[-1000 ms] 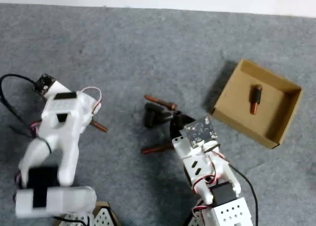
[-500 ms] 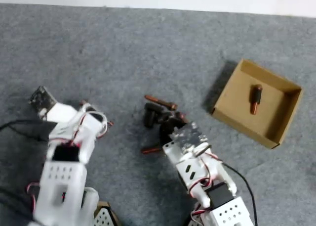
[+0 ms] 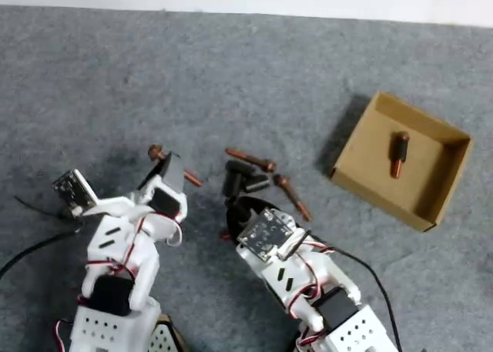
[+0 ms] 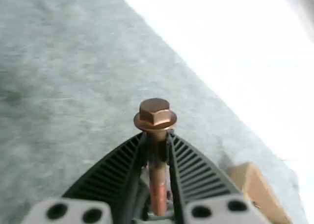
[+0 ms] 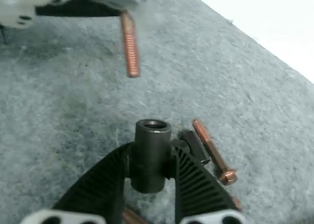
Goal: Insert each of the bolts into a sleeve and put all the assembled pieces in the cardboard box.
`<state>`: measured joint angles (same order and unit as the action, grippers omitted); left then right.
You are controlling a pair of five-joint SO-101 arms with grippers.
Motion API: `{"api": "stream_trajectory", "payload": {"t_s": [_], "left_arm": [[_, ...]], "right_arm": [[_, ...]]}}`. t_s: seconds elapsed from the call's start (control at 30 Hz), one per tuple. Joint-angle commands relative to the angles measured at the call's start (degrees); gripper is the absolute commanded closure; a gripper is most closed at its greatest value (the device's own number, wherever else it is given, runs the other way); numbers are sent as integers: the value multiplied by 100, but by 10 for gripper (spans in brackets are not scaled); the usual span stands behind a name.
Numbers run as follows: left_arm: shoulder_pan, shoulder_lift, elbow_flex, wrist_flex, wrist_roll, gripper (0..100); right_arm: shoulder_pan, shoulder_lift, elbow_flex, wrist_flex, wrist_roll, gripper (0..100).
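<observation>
My left gripper [image 4: 156, 138] is shut on a copper bolt [image 4: 155, 114], its hex head sticking out past the fingertips. In the high view this left gripper [image 3: 174, 172] holds the bolt [image 3: 157, 152] above the carpet, left of centre. My right gripper [image 5: 151, 150] is shut on a dark sleeve [image 5: 150, 158], held upright with its bore open upward. The left arm's bolt [image 5: 130, 45] hangs beyond that sleeve, apart from it. The right gripper [image 3: 236, 210] sits just below three loose sleeves [image 3: 231, 179]. The cardboard box [image 3: 362, 184] at right holds one assembled piece [image 3: 398, 153].
Two loose bolts lie on the grey carpet, one [image 3: 251, 159] above the sleeves and one [image 3: 292, 196] to their right. A spare sleeve [image 5: 194, 144] and bolt [image 5: 214, 151] lie just past my right gripper. The box corner [image 4: 256, 188] is far off to the side.
The left arm has swung in from the far left toward the centre, carrying the bolt. The right arm has drawn back to the left with the sleeve, uncovering a loose bolt.
</observation>
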<state>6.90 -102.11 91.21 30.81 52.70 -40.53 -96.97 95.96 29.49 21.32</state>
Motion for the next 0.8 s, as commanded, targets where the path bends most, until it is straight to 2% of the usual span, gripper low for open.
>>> {"api": "stream_trajectory", "payload": {"t_s": [0.0, 0.2, 0.33, 0.77], "left_arm": [[242, -295, -48, -149, -35, 996], [602, -233, -66, -149, -35, 996], [831, -233, -57, -149, -35, 996], [1182, -233, 66, -62, -35, 996]], "right_arm": [[-84, -84, 681, -180, 53, 994], [-84, -84, 690, -180, 62, 994], [-84, -84, 690, -180, 501, 994], [-84, -84, 690, -189, 527, 994]]}}
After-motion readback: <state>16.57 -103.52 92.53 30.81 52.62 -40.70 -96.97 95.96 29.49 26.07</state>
